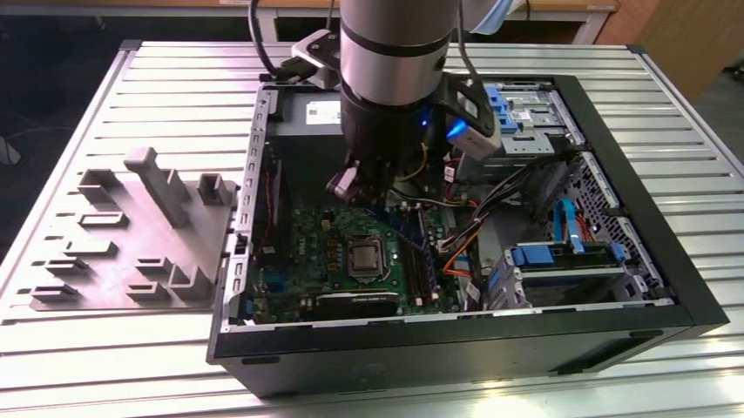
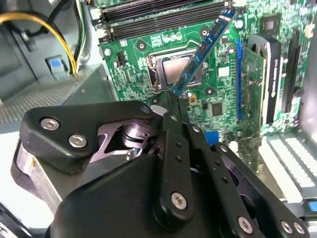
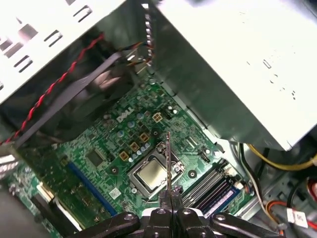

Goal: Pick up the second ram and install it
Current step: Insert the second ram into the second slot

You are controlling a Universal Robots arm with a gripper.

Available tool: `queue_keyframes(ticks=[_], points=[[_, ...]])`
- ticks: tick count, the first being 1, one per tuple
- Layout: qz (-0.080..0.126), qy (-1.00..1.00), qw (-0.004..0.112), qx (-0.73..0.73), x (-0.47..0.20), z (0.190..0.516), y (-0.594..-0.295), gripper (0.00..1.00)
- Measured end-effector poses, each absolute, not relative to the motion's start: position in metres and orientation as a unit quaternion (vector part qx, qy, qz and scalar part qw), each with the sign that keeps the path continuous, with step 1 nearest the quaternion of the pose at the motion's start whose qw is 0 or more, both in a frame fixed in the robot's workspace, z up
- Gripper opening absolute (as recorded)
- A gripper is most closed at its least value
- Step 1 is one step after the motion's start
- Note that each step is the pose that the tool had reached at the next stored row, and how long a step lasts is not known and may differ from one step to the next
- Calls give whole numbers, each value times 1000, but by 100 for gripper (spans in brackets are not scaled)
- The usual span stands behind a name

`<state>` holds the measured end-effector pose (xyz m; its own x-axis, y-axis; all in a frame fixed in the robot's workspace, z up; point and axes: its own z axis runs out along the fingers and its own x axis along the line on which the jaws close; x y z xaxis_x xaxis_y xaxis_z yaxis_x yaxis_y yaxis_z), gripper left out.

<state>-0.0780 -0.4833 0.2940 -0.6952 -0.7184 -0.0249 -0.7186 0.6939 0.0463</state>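
My gripper [image 2: 172, 99] is shut on the second ram [image 2: 203, 49], a thin blue stick that juts out from the fingertips. In the first wrist view the ram [image 3: 169, 158] appears edge-on, rising from the gripper [image 3: 171, 196]. It hangs above the green motherboard [image 2: 223, 99], over the processor socket [image 2: 173, 67], apart from the board. The long black memory slots [image 2: 158, 12] lie beyond the stick's far end, also seen beside the socket [image 3: 151, 174] as slots [image 3: 213, 186]. In the exterior view the gripper [image 1: 369, 198] reaches down into the open computer case [image 1: 465, 335] above the motherboard [image 1: 314, 235].
The grey power supply [image 1: 308, 113] sits at the case's back, close beside the arm. An expansion card [image 2: 265, 74] stands on the board. Bundled cables [image 1: 465, 235] and blue drive bays [image 1: 558, 252] fill the exterior view's right. A grey fixture tray [image 1: 128, 235] lies on the table at its left.
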Motion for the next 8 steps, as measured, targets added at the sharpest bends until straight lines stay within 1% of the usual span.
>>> queue_keyframes(ticks=[8], points=[[26,946,4,-322,-78,293,-483,11]])
